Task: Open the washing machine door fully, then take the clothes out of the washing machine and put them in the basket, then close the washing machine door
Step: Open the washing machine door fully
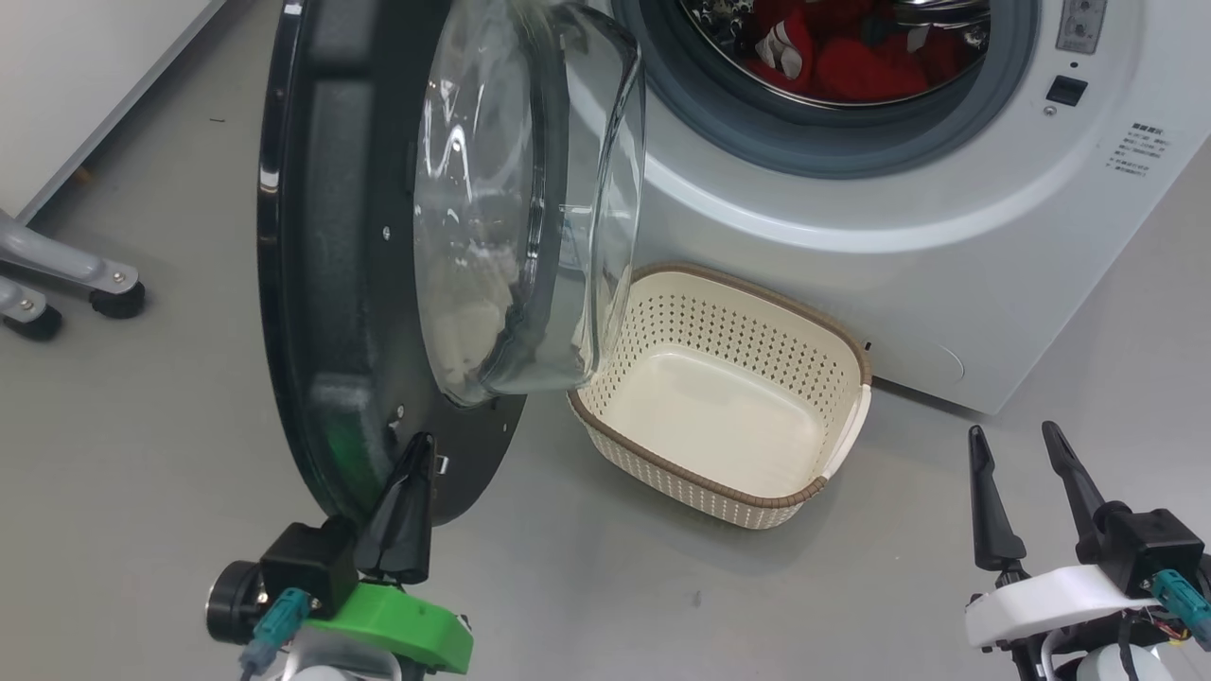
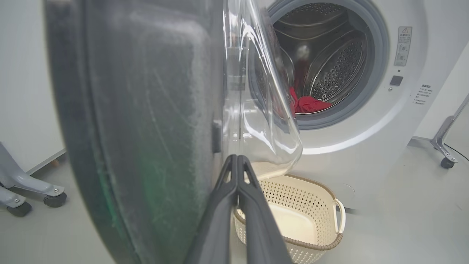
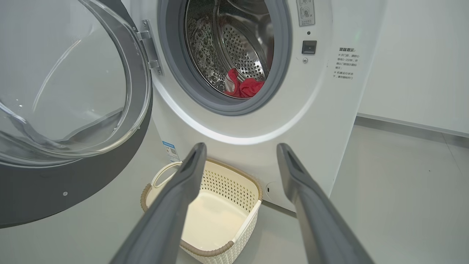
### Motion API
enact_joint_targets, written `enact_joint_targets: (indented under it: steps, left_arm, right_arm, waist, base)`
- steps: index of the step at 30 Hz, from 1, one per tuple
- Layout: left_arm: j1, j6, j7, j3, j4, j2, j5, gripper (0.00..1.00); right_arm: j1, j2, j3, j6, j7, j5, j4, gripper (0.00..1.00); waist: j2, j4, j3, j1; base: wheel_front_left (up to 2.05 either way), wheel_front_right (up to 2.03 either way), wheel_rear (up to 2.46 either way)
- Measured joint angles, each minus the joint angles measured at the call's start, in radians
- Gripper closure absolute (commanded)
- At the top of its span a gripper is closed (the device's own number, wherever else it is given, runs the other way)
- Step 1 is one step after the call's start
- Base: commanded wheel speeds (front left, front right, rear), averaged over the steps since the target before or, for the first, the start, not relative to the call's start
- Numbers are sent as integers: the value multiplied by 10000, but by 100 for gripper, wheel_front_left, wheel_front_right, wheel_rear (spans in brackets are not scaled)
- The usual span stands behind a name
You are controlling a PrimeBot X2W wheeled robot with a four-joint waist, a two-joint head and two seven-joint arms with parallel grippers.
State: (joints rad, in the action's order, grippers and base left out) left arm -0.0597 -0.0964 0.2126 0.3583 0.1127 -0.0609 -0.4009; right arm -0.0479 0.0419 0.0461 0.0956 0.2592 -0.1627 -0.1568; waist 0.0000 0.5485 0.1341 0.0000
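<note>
The washing machine door [image 1: 322,236] stands swung open, its black rim edge-on to me and its glass bowl bulging toward the white washing machine [image 1: 899,274]. My left gripper [image 1: 419,443] is shut with nothing between its fingers. Its tips sit at the inner side of the door's lower rim [image 2: 146,128], and I cannot tell whether they touch it. The red clothes [image 1: 851,66] lie inside the drum [image 2: 307,104] [image 3: 249,87]. The cream basket [image 1: 757,284] stands empty on the floor below the drum mouth. My right gripper [image 1: 1012,431] is open, low at the right, pointing toward the machine's lower front, right of the basket [image 3: 227,179].
Grey legs on black casters [image 1: 114,298] stand on the floor at the left, with a white wall panel [image 1: 95,76] behind them. Another caster leg [image 2: 447,161] stands to the right of the machine. Grey floor lies open between the basket and my grippers.
</note>
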Motion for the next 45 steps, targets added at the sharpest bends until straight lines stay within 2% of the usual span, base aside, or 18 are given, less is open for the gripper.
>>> enact_joint_targets:
  steps: [26,45]
  left_arm:
    - [-82,-127,351,-2539,1074,-190,-422,100]
    - [-1154,-174,364,-4360,2259,-418,-734,100]
  right_arm:
    - [202,-10,-165,88,2,198,535,0]
    - [206,-8,-136,92,0,244,594,0]
  waist:
    - [0,-312,80,0]
    - [0,-566,481,0]
  base:
    - [0,0,0]
    - [0,0,0]
